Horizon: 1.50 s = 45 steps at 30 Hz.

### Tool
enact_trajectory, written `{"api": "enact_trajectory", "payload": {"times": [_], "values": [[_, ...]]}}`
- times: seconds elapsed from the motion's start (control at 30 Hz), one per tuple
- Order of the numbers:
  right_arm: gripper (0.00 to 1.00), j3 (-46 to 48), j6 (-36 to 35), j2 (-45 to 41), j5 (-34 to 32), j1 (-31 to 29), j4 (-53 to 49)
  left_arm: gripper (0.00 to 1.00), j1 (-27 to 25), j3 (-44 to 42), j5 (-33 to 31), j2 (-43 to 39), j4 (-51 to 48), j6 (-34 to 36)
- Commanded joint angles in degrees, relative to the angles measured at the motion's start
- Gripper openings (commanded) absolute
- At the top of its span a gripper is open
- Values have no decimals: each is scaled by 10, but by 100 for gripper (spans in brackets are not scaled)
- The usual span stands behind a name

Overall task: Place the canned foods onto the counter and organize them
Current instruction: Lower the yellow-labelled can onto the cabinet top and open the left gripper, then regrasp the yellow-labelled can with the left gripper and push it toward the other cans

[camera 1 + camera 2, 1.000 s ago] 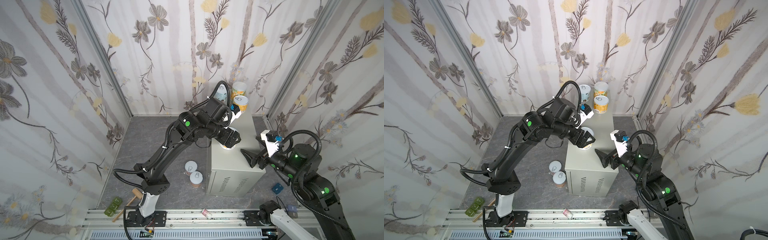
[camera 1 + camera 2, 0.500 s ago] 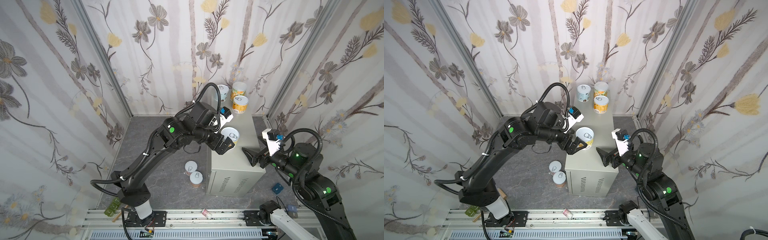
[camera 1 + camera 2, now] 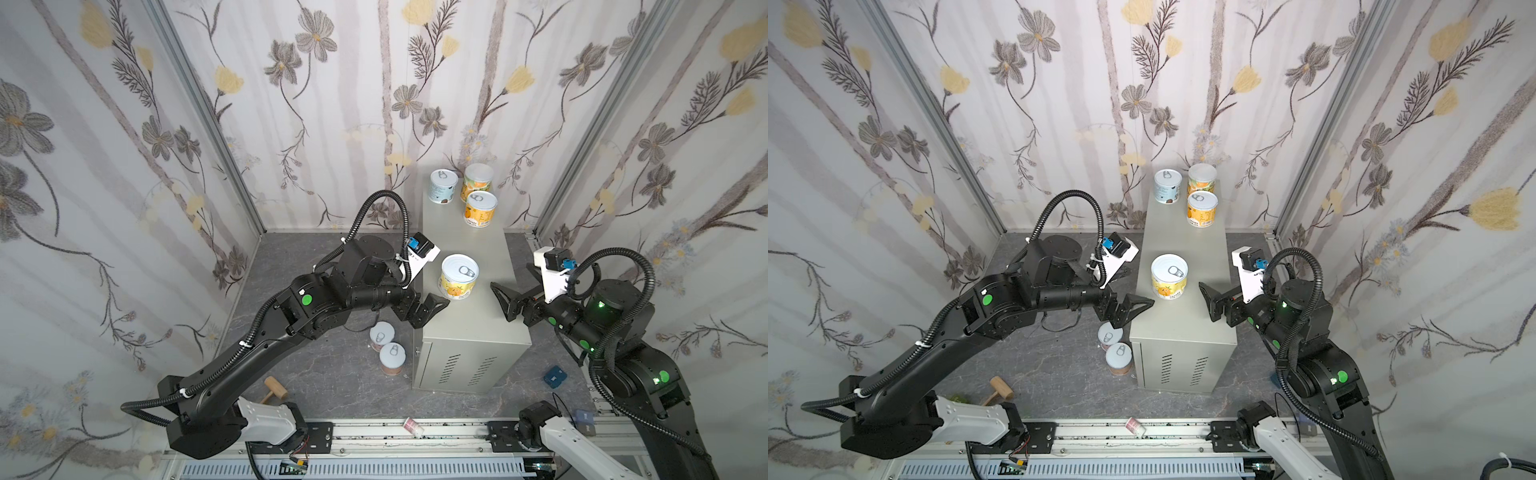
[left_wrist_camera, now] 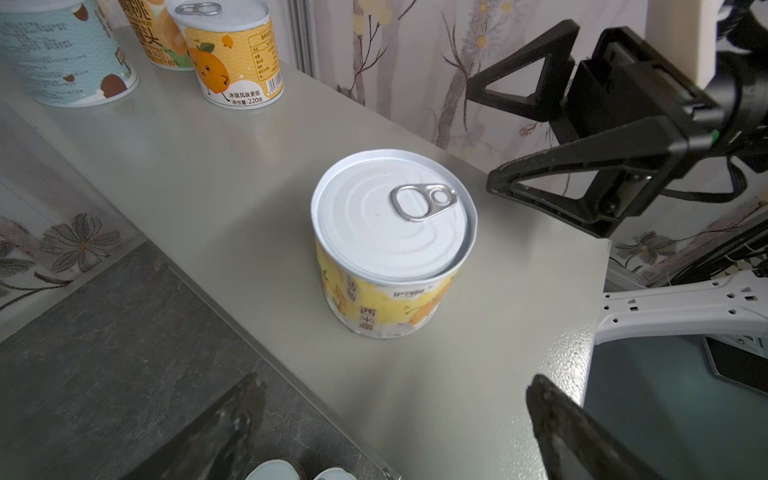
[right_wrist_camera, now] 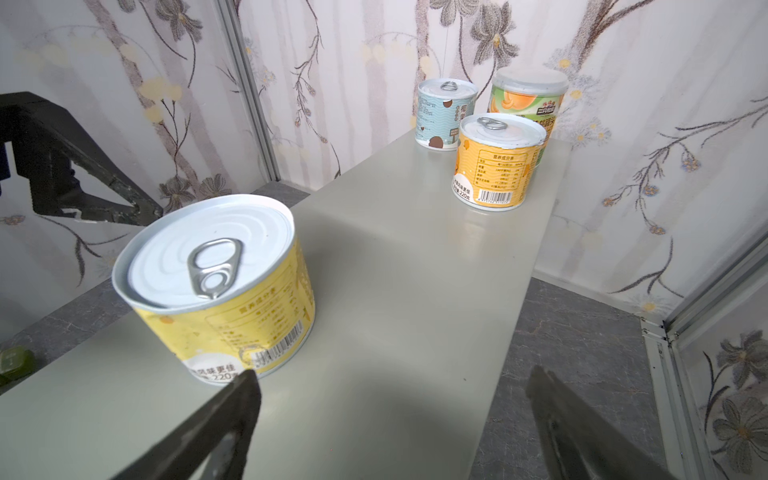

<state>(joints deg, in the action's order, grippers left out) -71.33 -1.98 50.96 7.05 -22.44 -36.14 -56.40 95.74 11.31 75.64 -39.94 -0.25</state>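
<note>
The left claw [image 3: 429, 310] and right claw [image 3: 504, 302] both gape empty, flanking the yellow can [image 3: 458, 277] upright on the desk [image 3: 473, 330].

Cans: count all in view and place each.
6. On the counter: pale blue can, green-orange can and orange can at its far end, yellow can mid-top. On the floor beside it: farther can, nearer can. Others may be hidden.

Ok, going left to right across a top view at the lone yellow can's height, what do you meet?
Left gripper, open → yellow can standing on the counter → right gripper, open.
</note>
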Motion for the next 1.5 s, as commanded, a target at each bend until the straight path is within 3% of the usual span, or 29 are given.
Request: {"api": "enact_trajectory", "payload": {"times": [0.0, 0.3, 0.87, 1.13, 1.47], "values": [[100, -11, -5, 6, 0, -1, -4, 100, 0, -13, -2, -4, 68, 5], [100, -17, -17, -10, -15, -1, -14, 98, -1, -3, -23, 34, 115, -11], [100, -6, -33, -22, -23, -1, -22, 90, -2, 36, 4, 101, 136, -18], [100, -1, -35, -23, -26, 0, -19, 71, 5, 45, -32, 117, 146, -13], [100, 6, -35, -24, -32, 0, -15, 68, 56, 47, -50, 144, 178, 15]]}}
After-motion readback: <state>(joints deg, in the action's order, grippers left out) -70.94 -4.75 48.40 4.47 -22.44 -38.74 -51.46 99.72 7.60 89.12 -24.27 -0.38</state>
